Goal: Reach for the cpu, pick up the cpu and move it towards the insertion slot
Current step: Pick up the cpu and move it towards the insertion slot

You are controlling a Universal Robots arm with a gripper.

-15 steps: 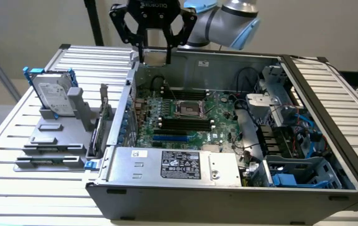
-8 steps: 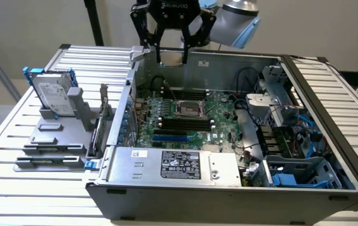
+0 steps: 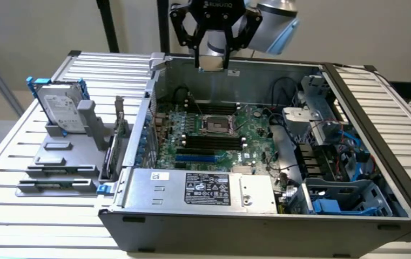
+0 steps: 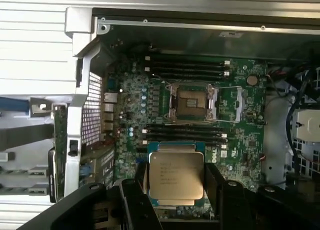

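The hand [image 4: 176,190] is closed on the cpu [image 4: 176,176]: its two dark fingers [image 4: 216,182] press against opposite edges of the chip, with the silver-grey metal face and its printed lettering turned toward the wrist camera. The cpu is held clear of the board, above the motherboard [image 4: 235,135], and lies over the bank of long black memory slots [image 4: 185,136] on the near side of the socket. In the exterior view the hand [image 3: 213,66] hangs from the arm above the rear wall of the open computer case [image 3: 263,221], with a small flat piece at its fingertips.

The insertion slot [image 4: 192,104] sits near the centre of the board, between two banks of memory slots. Its shiny metal frame stands open around a dark centre, and the socket is unoccupied. In the exterior view the insertion slot [image 3: 216,125] appears below and in front of the hand.

The case lies on its side on a slatted metal desk [image 3: 18,156]. A power supply [image 3: 205,190] with a printed label fills its front edge. On the exterior view's left, grey holder blocks [image 3: 58,162] rest on the desk, and a hard drive [image 3: 60,110] in a blue frame stands upright in one of them. The wall behind is plain and light-coloured.
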